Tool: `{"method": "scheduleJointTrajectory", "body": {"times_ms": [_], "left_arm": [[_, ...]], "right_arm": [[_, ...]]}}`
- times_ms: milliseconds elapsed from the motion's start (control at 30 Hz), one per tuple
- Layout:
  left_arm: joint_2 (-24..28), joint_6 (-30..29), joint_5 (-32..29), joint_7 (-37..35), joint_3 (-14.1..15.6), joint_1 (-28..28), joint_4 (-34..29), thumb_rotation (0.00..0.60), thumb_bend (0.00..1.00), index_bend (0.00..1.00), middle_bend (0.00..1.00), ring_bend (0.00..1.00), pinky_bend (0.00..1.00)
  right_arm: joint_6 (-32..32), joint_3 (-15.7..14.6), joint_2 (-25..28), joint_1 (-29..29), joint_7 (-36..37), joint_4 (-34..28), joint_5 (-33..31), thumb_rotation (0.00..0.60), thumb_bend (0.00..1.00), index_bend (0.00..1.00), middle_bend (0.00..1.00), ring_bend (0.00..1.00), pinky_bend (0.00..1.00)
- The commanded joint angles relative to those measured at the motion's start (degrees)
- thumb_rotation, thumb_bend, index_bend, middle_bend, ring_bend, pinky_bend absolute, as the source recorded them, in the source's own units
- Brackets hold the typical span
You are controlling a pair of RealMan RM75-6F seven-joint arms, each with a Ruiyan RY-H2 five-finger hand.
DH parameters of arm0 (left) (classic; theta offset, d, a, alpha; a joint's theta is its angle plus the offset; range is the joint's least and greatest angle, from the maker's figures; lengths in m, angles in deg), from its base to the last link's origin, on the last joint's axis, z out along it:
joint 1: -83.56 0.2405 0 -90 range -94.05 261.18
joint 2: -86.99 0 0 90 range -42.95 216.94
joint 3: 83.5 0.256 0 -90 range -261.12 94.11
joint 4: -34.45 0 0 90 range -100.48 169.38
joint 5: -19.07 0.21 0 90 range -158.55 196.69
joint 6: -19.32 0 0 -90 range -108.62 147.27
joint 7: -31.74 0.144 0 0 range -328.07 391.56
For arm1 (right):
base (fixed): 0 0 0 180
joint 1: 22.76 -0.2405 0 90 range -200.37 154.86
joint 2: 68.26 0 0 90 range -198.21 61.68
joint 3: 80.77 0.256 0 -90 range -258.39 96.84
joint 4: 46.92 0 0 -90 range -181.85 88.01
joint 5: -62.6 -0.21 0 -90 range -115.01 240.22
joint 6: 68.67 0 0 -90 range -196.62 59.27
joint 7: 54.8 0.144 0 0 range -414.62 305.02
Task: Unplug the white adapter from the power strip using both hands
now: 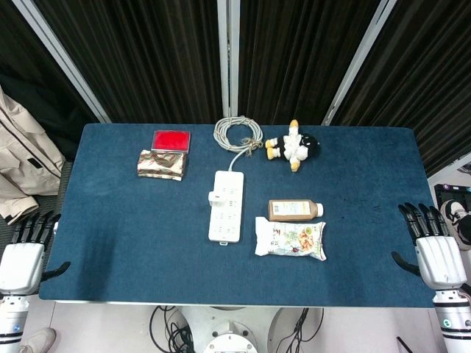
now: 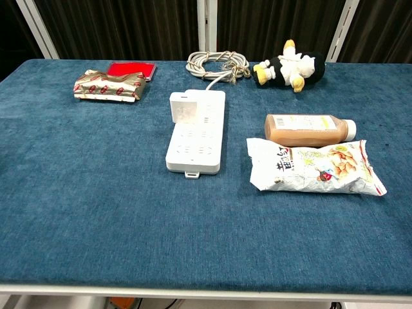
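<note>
A white power strip (image 1: 227,207) (image 2: 196,132) lies lengthwise at the table's middle. The white adapter (image 1: 217,197) (image 2: 185,109) stands plugged into its far left part. Its cable runs back to a coiled bundle (image 1: 238,133) (image 2: 217,64). My left hand (image 1: 24,250) hangs off the table's left front corner, fingers spread, holding nothing. My right hand (image 1: 434,250) hangs off the right front corner, fingers apart and empty as well. Both hands are far from the strip and show only in the head view.
Right of the strip lie a brown bottle (image 1: 294,210) (image 2: 309,129) and a snack bag (image 1: 291,239) (image 2: 315,167). A plush toy (image 1: 293,148) (image 2: 291,69) sits at the back. A red box (image 1: 171,140) (image 2: 132,68) and a foil packet (image 1: 160,165) (image 2: 108,85) lie at the back left.
</note>
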Motion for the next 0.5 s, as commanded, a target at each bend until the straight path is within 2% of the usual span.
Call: {"method": "scheduleJointTrajectory", "body": {"times_ms": [33,333,500], "left_arm": [[-0.07,0.24,0.06,-0.04,0.03,-0.13,-0.01,0.600,0.06,0.10,0.07,0.00,0.07],[0.04,0.31,0.41,0.53,-0.02,-0.34,-0.80,0.600,0.06,0.10,0.07,0.00,0.07],[0.12,0.47,0.74,0.63,-0.10,-0.65,-1.20,0.600,0.06,0.10,0.07,0.00,0.07]], "right_arm": [[-0.06,0.04,-0.05,0.15,0.31,0.28,-0.25,0.600,0.09,0.00,0.09,0.00,0.00],[0.59,0.12,-0.30,-0.10,1.86,1.48,-0.65,0.600,0.09,0.00,0.09,0.00,0.00],[1.65,-0.38,-0.39,-0.62,2.59,1.97,0.01,0.600,0.14,0.00,0.09,0.00,0.00]]}}
